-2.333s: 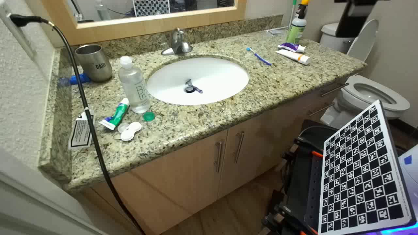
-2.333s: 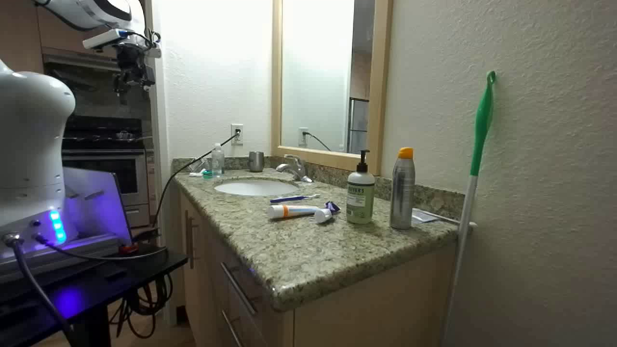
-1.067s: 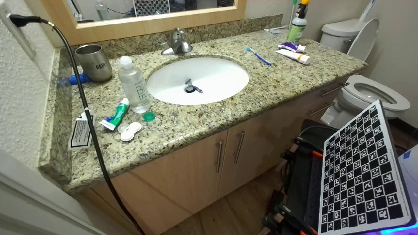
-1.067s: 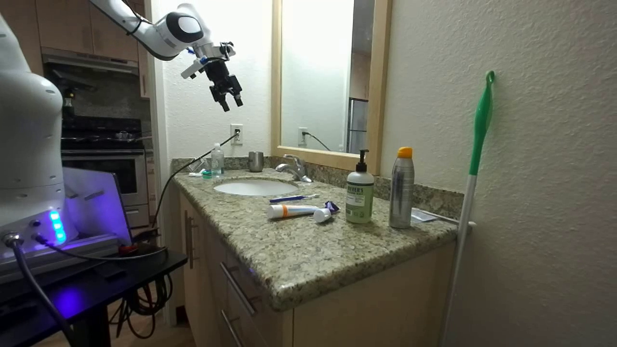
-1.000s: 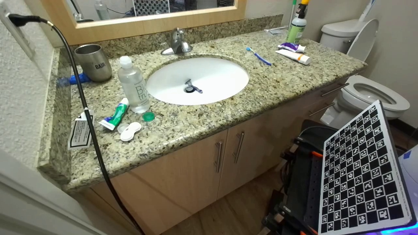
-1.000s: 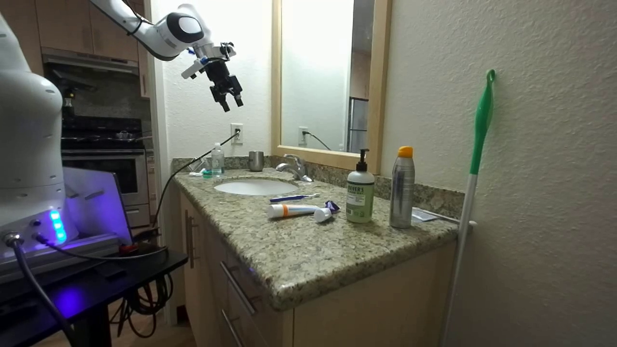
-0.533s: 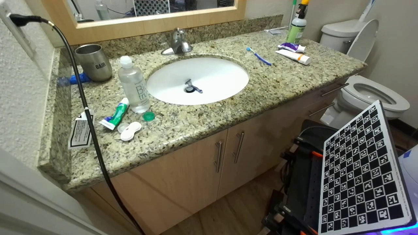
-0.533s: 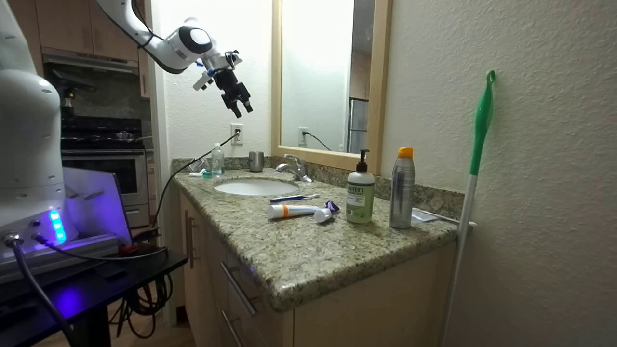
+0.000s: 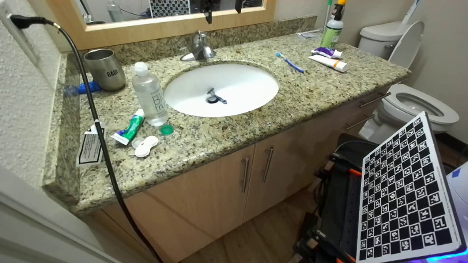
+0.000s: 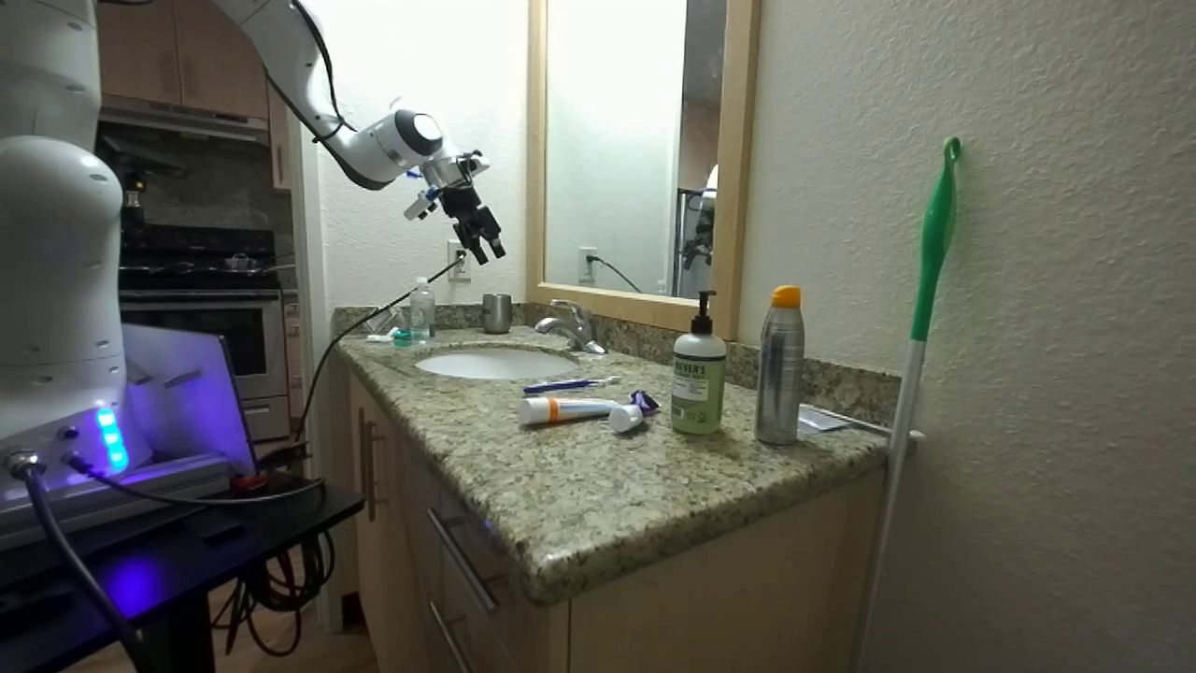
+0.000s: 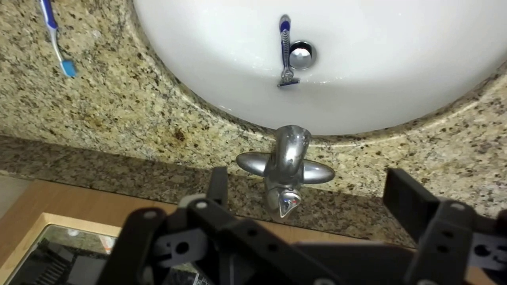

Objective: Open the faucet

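Observation:
The faucet [image 9: 199, 47] is a small shiny silver tap at the back rim of the white oval basin [image 9: 248, 82]. It also shows in another exterior view [image 10: 572, 327] and in the wrist view [image 11: 291, 152], spout toward the basin. Its top lever [image 11: 288, 202] points away from the basin. My gripper [image 10: 489, 250] is open and empty, tilted downward in the air above the basin and higher than the faucet. Its fingertips [image 9: 223, 11] show at the top edge of an exterior view. In the wrist view the faucet appears between the spread fingers [image 11: 309, 188], nearer the left one, not touched.
A razor [image 11: 285, 51] lies by the drain. A clear bottle [image 9: 150, 96] and metal cup [image 9: 106, 71] stand left of the basin. A toothbrush [image 9: 290, 64], toothpaste tubes [image 9: 329, 63] and soap bottle [image 10: 699, 374] are on the counter. The mirror frame [image 9: 175, 27] rises behind the faucet.
My arm has swung in from my own side to above the basin, then moved lower and closer to the faucet. The fingertips have come into view at the top edge. The faucet looks unchanged.

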